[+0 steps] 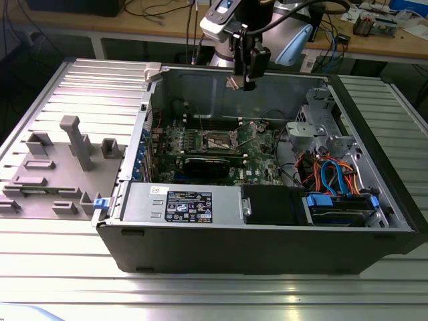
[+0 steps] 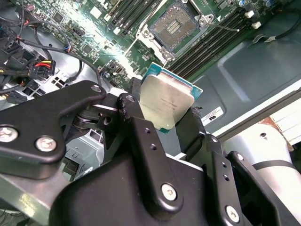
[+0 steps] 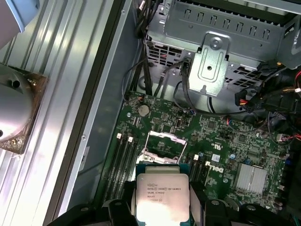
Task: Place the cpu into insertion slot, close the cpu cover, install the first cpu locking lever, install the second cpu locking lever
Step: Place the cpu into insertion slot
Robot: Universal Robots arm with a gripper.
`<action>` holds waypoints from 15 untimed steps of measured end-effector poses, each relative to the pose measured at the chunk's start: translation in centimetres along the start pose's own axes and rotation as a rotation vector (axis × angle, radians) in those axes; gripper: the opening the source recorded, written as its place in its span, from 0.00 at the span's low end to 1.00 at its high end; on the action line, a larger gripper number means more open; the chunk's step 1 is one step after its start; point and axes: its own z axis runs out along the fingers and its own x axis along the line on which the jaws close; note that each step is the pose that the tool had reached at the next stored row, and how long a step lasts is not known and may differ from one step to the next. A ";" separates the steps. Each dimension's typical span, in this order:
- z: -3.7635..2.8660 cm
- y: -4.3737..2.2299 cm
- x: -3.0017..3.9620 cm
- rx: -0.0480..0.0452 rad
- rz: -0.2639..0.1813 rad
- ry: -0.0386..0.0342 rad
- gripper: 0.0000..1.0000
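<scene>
Black fingers (image 2: 141, 136) of the gripper (image 2: 164, 113) sit closest to the lens in both wrist views. They are clenched on the chip (image 2: 167, 101), one finger pressed against each of two opposite edges. The chip juts out past the fingertips, so most of its silver-grey top is bare and turned toward both wrist cameras. A thin blue-green rim shows along its outer edges. In the first wrist view the chip (image 3: 161, 193) stands squarely between the two finger ends of the gripper (image 3: 162, 207), printed side up.

In the exterior view the gripper (image 1: 249, 63) hangs from the arm over the far wall of the open computer case (image 1: 267, 247). The chip (image 1: 233, 81) is a small pale square at its lower tip. It is in the air at about the height of the case's rim and touches nothing but the fingers.

The socket (image 1: 219, 141) lies well below it on the green board (image 1: 257, 144), near the board's middle. In the second wrist view the socket (image 2: 178, 23) is bare inside its silver rim, with its field of contacts showing. Long black memory slots (image 2: 207, 47) run just beside it. In the first wrist view the socket (image 3: 162, 147) lies beyond the chip's free edge, partly hidden behind it.

A grey fixture tray (image 1: 60, 167) rests on the ribbed metal table (image 1: 200, 287) at the exterior view's left.
</scene>
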 end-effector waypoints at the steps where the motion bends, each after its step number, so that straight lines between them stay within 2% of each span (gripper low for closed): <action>1: 0.00 0.00 0.00 0.0000 0.000 0.0000 0.54; 15: 0.00 0.00 0.00 -0.0001 0.007 -0.0006 0.54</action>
